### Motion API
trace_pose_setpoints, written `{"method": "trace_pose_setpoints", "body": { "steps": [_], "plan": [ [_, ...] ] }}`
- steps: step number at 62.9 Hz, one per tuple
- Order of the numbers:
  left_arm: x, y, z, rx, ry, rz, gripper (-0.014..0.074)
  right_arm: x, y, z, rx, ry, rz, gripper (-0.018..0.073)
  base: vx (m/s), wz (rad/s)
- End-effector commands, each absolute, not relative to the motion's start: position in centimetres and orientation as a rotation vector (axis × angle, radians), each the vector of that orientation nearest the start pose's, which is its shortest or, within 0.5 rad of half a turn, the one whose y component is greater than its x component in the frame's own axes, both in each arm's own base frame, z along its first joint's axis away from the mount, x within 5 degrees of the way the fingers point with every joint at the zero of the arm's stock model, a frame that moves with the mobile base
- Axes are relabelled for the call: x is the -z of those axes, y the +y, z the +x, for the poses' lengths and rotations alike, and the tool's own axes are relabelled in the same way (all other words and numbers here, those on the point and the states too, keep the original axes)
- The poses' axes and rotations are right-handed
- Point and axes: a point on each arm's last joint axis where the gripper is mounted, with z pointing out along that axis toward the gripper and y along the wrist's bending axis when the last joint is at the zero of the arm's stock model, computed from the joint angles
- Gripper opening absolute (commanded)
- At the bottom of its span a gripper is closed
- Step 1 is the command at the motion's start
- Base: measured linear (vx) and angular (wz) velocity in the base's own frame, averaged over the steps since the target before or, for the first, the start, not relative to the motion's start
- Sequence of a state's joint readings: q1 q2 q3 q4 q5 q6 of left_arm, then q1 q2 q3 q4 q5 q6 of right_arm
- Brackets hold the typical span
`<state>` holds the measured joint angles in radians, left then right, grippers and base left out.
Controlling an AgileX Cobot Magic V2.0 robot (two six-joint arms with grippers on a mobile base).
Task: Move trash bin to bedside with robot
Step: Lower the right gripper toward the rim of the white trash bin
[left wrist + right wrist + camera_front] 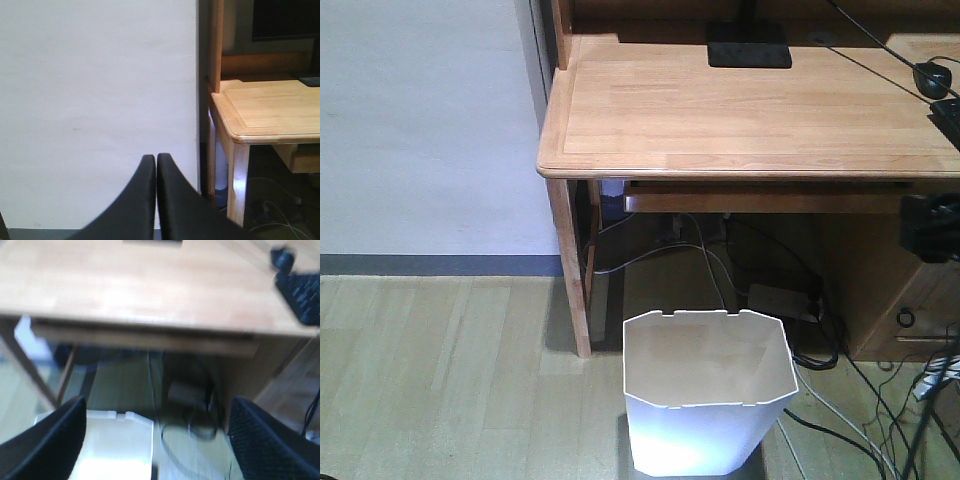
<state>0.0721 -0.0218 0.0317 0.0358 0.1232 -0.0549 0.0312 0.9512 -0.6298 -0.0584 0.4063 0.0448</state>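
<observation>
Pale wall (420,120) and light plank flooring (440,380) surround a light wooden desk (750,110), the reference point for everything else here. The white plastic trash bin with a notched octagonal rim (708,395) stands upright on the floor just in front of the desk, a little to the right of its front left leg. Its cream interior looks empty. Behind it, under the desk, lies a tangle of grey and black cables (710,260), so the bin probably has to be drawn away from the desk to avoid snagging them.

The right gripper (157,407) hangs in front of the desk's front edge with its jaws spread wide and nothing between them. Its blurred wrist view shows the bin's rim low and to the left. That opening looks meant to straddle the bin's wall.

The left gripper (156,170) has its black fingers pressed together on nothing. It points at the wall left of the desk, seemingly parked out of the way.

No bed shows in any view, so the move appears barely begun.
</observation>
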Motion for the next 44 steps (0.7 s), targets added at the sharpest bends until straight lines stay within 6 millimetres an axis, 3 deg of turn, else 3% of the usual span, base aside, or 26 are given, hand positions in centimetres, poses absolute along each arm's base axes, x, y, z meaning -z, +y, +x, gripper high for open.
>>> {"method": "trace_pose_setpoints", "body": {
  "steps": [1, 17, 24, 33, 44],
  "plan": [
    [-20.8, 0.4, 5.4, -0.036, 1.514, -0.072, -0.0006, -29.2, 0.6, 21.7, 0.000, 2.235, -0.034, 0.0563, 0.00, 0.00],
    [-20.8, 0.4, 5.4, -0.036, 1.514, -0.072, -0.0006, -25.4, 1.0, 26.5, -0.043, 2.503, -0.057, 0.0563, 0.00, 0.00],
    [-20.8, 0.4, 5.4, -0.036, 1.514, -0.072, -0.0006, -23.2, 0.1, 28.3, -0.099, 2.579, 0.012, 0.0563, 0.00, 0.00],
    [-20.8, 0.4, 5.4, -0.036, 1.514, -0.072, -0.0006, -19.7, -2.1, 30.3, -0.163, 2.651, 0.068, 0.0563, 0.00, 0.00],
    [-20.8, 0.4, 5.4, -0.036, 1.514, -0.072, -0.0006, -14.5, -3.0, 32.0, -0.198, 2.715, 0.026, 0.0563, 0.00, 0.00]
  ]
}}
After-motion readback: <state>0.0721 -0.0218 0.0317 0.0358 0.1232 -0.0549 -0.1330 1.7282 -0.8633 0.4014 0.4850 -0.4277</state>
